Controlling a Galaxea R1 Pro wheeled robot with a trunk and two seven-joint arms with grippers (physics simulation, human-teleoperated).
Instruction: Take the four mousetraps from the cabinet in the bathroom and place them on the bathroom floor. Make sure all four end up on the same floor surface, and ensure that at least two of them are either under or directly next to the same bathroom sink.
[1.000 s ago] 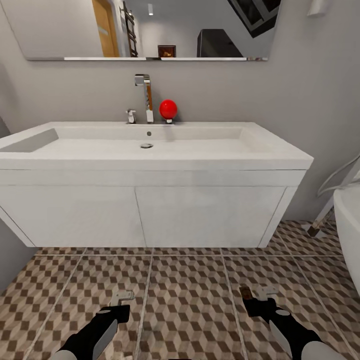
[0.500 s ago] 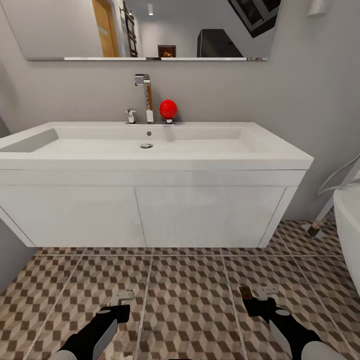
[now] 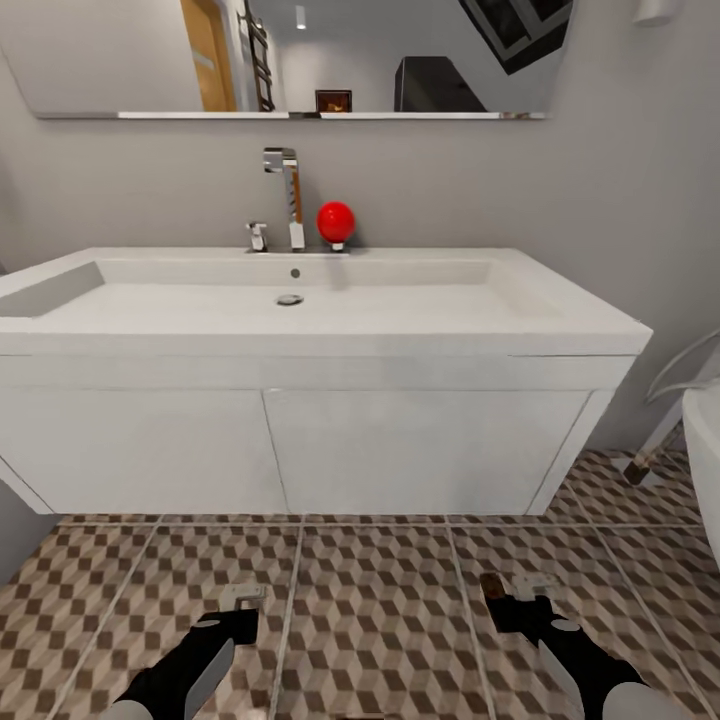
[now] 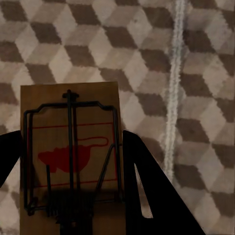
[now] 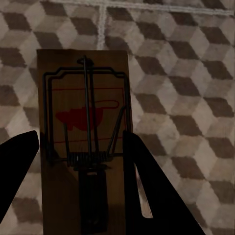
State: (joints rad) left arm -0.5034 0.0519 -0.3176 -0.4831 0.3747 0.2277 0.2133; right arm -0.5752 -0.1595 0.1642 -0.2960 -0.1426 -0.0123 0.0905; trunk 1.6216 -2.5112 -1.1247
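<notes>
The robot stood facing the sink point(image 3: 300, 310), a trap in each claw. The left claw point(image 3: 243, 598) pinched a trap point(image 4: 71, 156) and the right claw point(image 3: 520, 588) pinched another trap point(image 5: 83, 137), both held low over the floor point(image 3: 380, 620), just in front of the vanity. I judged this the placing step; next, lower and release them beside the sink.
</notes>
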